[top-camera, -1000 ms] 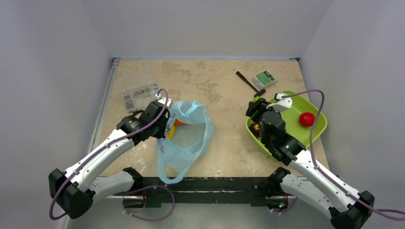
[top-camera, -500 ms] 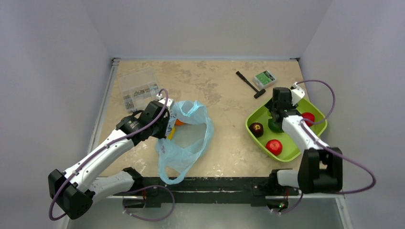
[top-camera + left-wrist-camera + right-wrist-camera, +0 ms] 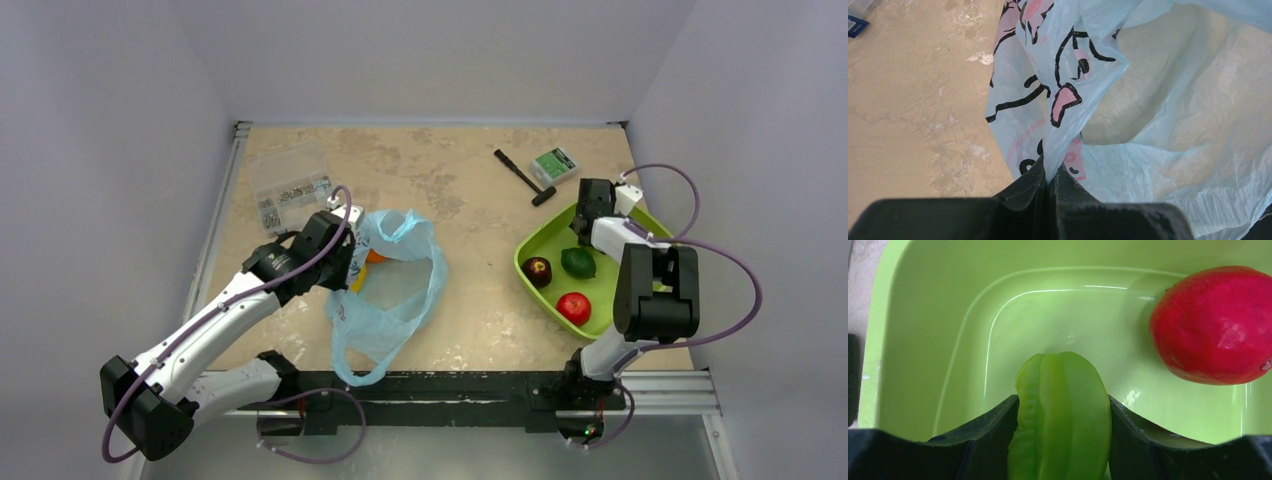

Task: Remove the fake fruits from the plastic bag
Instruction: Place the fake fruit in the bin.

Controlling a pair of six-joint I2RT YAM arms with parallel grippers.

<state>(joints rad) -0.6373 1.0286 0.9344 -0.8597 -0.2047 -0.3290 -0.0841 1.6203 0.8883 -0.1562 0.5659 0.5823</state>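
The light-blue plastic bag (image 3: pixel 400 300) lies open left of centre. An orange fruit (image 3: pixel 373 257) and a yellow one (image 3: pixel 357 280) show at its left edge. My left gripper (image 3: pixel 345 255) is shut on a fold of the bag (image 3: pixel 1158 125), and its jaws (image 3: pixel 1049 170) pinch the printed film. My right gripper (image 3: pixel 1063 399) is in the lime-green tray (image 3: pixel 923 340). Its jaws press both sides of a green ridged fruit (image 3: pixel 1063 385). In the top view another green fruit (image 3: pixel 578 262) lies in the tray (image 3: pixel 535 245) just near of the right wrist (image 3: pixel 596 200).
The tray also holds a maroon fruit (image 3: pixel 537 270) and a red fruit (image 3: pixel 573 307); a red fruit (image 3: pixel 1215 325) shows in the right wrist view. A clear compartment box (image 3: pixel 292 185) stands at the back left. A black tool (image 3: pixel 522 175) and a small green box (image 3: pixel 555 163) lie at the back right.
My right arm has swung over the tray's right side and now hides the red fruit there. The other green fruit now shows in the tray. My left arm has not moved.
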